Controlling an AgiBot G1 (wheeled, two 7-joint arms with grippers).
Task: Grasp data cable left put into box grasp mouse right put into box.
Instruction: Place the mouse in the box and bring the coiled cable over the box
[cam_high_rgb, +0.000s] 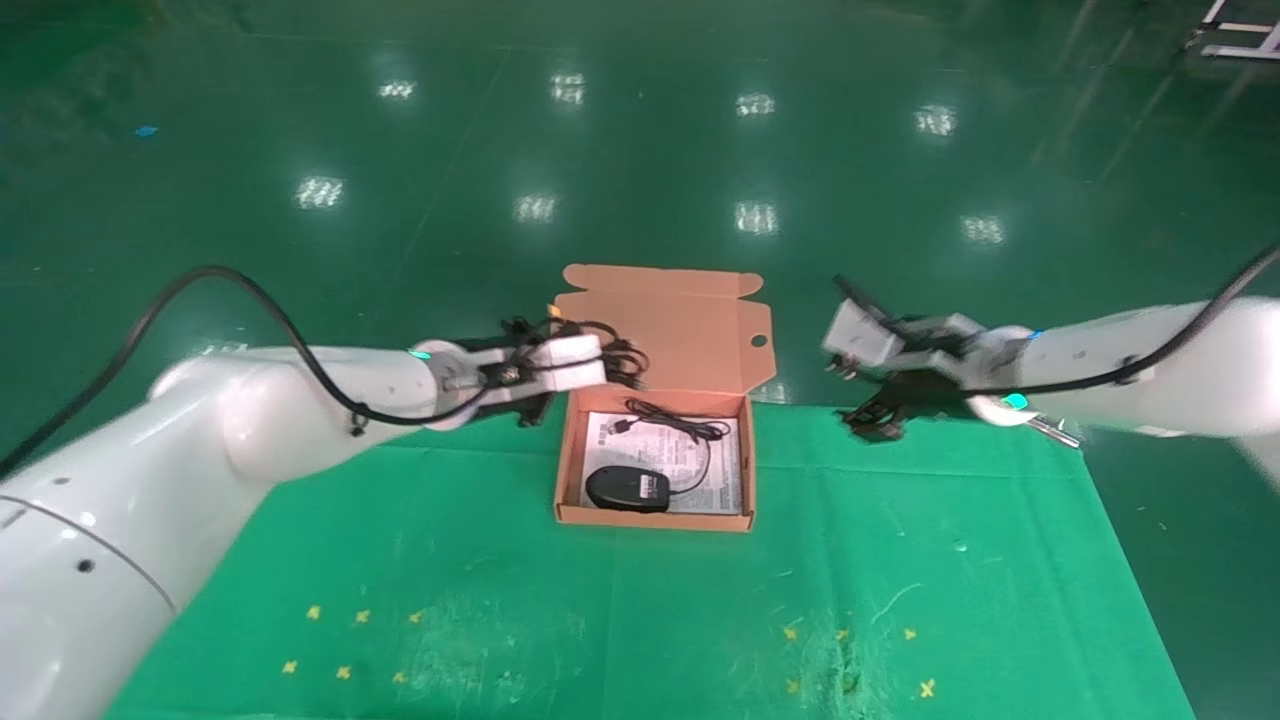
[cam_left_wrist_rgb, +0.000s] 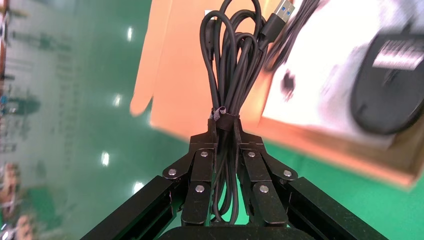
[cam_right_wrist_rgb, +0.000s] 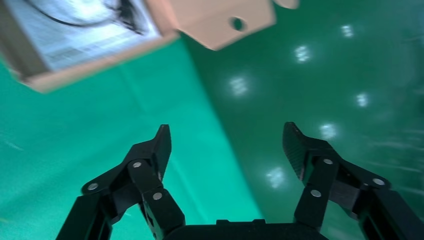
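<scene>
Now we clamp left gripper (cam_left_wrist_rgb: 226, 145) on limp, light data cable (cam_left_wrist_rgb: 235, 65) at its tie | right gripper (cam_right_wrist_rgb: 227, 145) fingers apart, empty.

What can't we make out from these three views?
- Black bundled data cable: its lower loops are hidden between the left pincer's fingers in the left wrist view; in the head view it is too small to trace.
- Small black oval mouse: cut off and blurred at the left wrist view's edge; outside the right wrist view.
- Shallow salmon-orange cardboard box: the print on its white sheet is unreadable.
- Right pincer: open, empty.
</scene>
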